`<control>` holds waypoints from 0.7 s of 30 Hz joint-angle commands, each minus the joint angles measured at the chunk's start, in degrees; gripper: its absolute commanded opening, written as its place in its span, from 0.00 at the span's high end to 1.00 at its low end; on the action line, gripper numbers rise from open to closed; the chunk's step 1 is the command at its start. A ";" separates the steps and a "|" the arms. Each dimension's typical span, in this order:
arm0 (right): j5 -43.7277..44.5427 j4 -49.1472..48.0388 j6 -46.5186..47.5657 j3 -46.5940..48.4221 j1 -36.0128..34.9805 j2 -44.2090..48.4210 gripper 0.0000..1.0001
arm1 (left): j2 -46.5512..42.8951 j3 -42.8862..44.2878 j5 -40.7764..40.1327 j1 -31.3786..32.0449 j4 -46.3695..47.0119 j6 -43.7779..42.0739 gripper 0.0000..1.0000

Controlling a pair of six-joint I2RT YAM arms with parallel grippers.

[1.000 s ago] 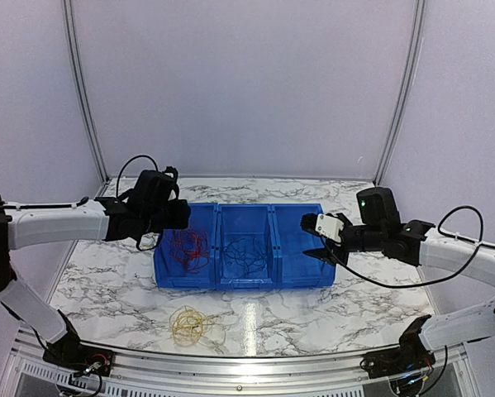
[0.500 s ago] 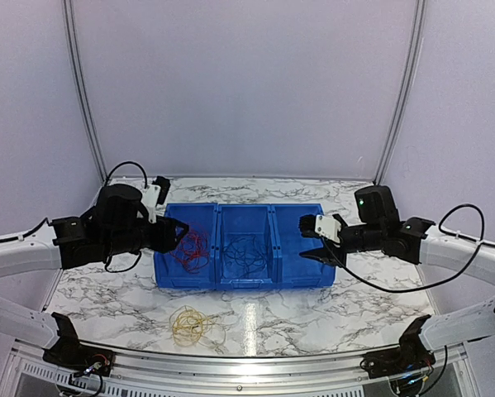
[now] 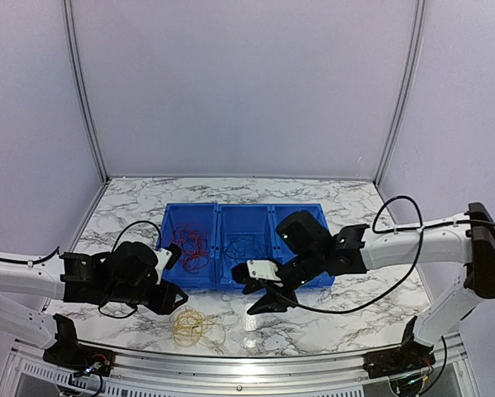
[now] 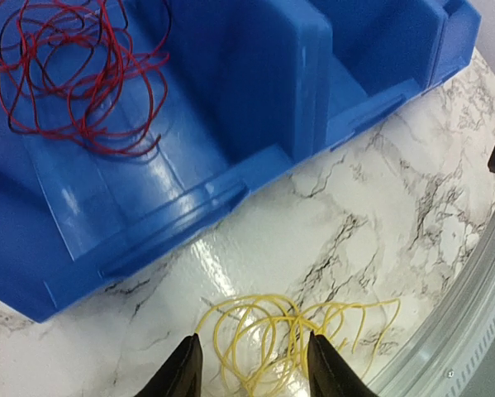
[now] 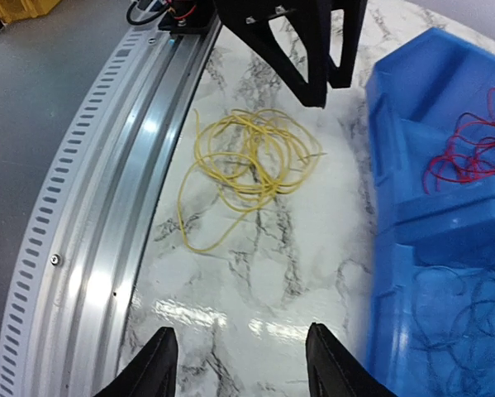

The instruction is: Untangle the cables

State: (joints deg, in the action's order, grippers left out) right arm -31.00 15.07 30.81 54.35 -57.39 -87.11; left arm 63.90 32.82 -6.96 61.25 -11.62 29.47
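Observation:
A yellow cable (image 3: 193, 325) lies in loose loops on the marble table in front of the blue bin (image 3: 297, 217). A red cable (image 3: 191, 245) is coiled in the bin's left compartment, and a dark cable (image 3: 243, 246) sits in the middle one. My left gripper (image 4: 253, 368) hangs open just above the near side of the yellow cable (image 4: 288, 339), whose loops show between the fingers. My right gripper (image 5: 240, 364) is open and empty over bare marble, a short way right of the yellow cable (image 5: 247, 157). The left gripper (image 5: 313, 58) shows beyond that cable in the right wrist view.
A ribbed metal rail (image 5: 107, 207) runs along the table's front edge, close to the yellow cable. The bin's front wall (image 4: 189, 215) stands just behind the cable. The bin's right compartment (image 3: 301, 248) is partly covered by the right arm.
Both arms have come forward from the bin. The left gripper dropped from the left compartment to the yellow cable. The right gripper swung from the bin's right end to the table in front.

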 commanded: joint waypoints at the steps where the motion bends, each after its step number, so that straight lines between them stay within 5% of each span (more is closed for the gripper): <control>1: -3.12 1.03 -6.85 5.20 -2.47 -6.66 0.46 | -2.41 -3.84 -2.56 0.96 5.25 6.86 0.55; 5: -2.17 0.86 -8.82 7.69 -5.88 -14.08 0.38 | -3.65 -6.84 -6.34 0.96 7.18 10.81 0.54; 14: -1.75 2.14 -13.10 15.20 -7.74 -24.36 0.40 | -7.90 -9.44 -6.66 0.97 8.37 10.98 0.54; 18: -2.65 1.88 -14.35 16.75 -7.74 -26.44 0.53 | -8.90 -11.60 -6.58 1.22 10.99 11.22 0.54; 21: -2.56 3.56 -14.43 18.82 -7.83 -28.55 0.88 | -8.73 -13.13 -6.70 1.37 14.30 11.28 0.54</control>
State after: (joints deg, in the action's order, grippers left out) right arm -33.04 16.80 18.13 69.54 -65.08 -113.27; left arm 55.59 21.87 -12.73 62.19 -1.78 40.25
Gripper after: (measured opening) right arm 0.329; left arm 0.459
